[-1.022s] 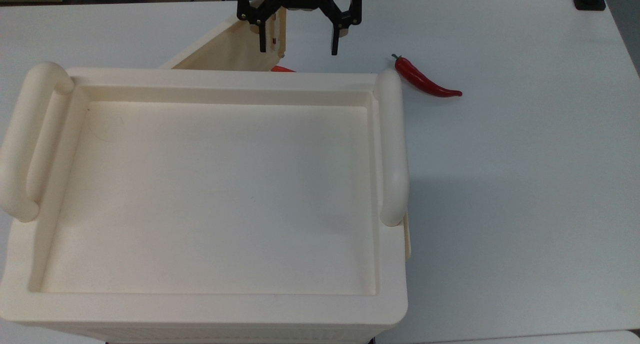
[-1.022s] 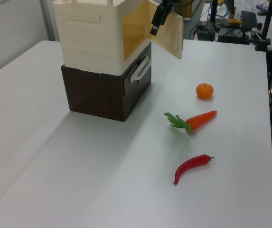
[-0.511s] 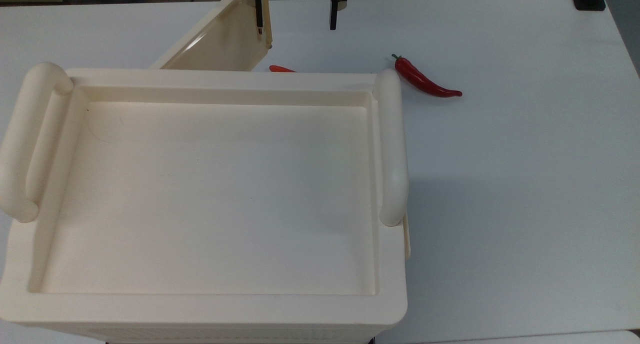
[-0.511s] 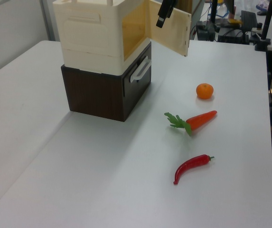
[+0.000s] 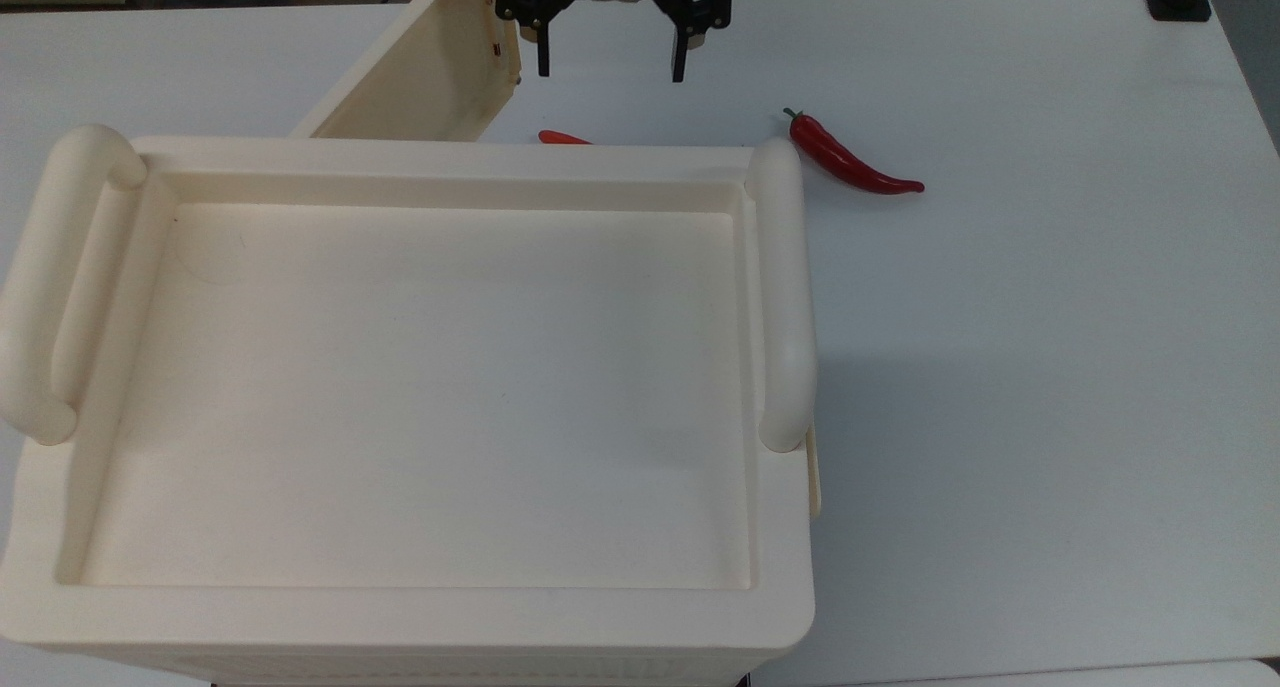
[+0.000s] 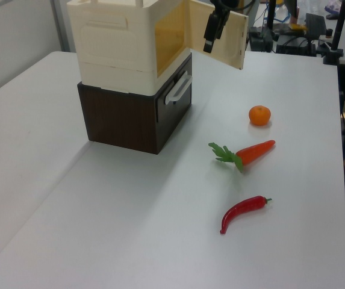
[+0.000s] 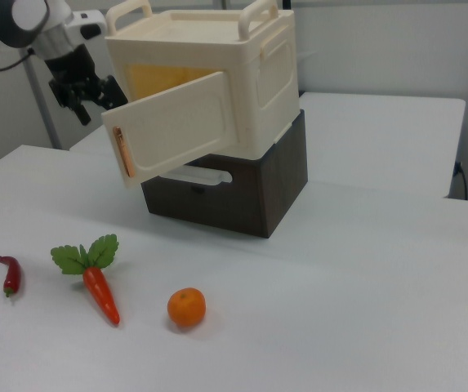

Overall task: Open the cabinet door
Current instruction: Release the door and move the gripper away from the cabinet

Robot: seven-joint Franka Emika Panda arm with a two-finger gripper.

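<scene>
The cream cabinet (image 5: 430,367) (image 6: 121,42) (image 7: 217,69) stands on a dark brown drawer unit (image 6: 130,117). Its cabinet door (image 5: 430,67) (image 6: 231,37) (image 7: 176,131) is swung well out from the front, and the yellowish inside shows behind it. In the top view my gripper (image 5: 612,67) hangs open just to the right of the door's free edge, apart from it, with nothing between the fingers. The left view shows the gripper (image 6: 209,42) in front of the door panel. In the right view the gripper (image 7: 100,104) is to the left of the door's edge.
A red chilli (image 5: 850,157) (image 6: 242,211) (image 7: 9,273), a carrot (image 6: 250,153) (image 7: 99,290) and an orange (image 6: 259,115) (image 7: 186,308) lie on the white table (image 5: 1050,367) in front of the cabinet. The drawer unit has a pale handle (image 6: 177,90).
The door has swung further open. My gripper, which had one finger at the door's free edge, has come off it and shifted to the top view's right.
</scene>
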